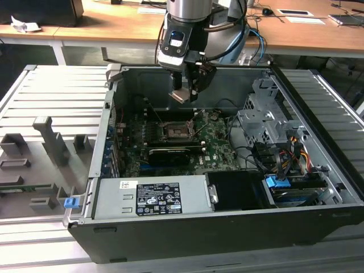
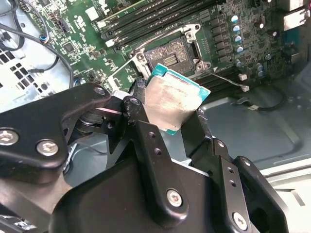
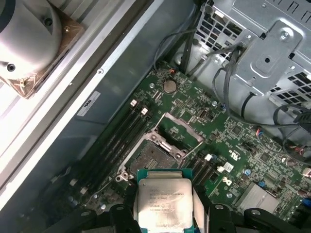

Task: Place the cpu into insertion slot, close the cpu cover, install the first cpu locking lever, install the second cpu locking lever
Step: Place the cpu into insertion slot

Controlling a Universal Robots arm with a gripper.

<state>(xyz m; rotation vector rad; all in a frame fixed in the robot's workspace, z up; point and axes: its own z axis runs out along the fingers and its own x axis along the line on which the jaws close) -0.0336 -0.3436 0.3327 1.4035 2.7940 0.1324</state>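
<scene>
Exterior view: we are observing the black two-fingered gripper hanging over the open black desktop computer case, above the green motherboard. It is pinching the cpu, a small flat square chip with a dull silver-grey metal top, which is sitting between the fingertips and well clear of the board. The insertion slot, a square black socket with a metal rim, is lying below the chip and apart from it. A long black expansion card is lying just beside the socket, on the side nearer the camera.

In the second wrist view the gripper is clamping the cpu on two opposite edges. The chip is tilting, and the insertion slot is lying beyond it with its pin field exposed.

In the first wrist view the cpu is showing its metal top, and the insertion slot is lying uncovered just past the chip. The cpu cover, a thin grey metal frame plate, is standing raised at the socket's side. Long narrow memory slots are running alongside.
</scene>
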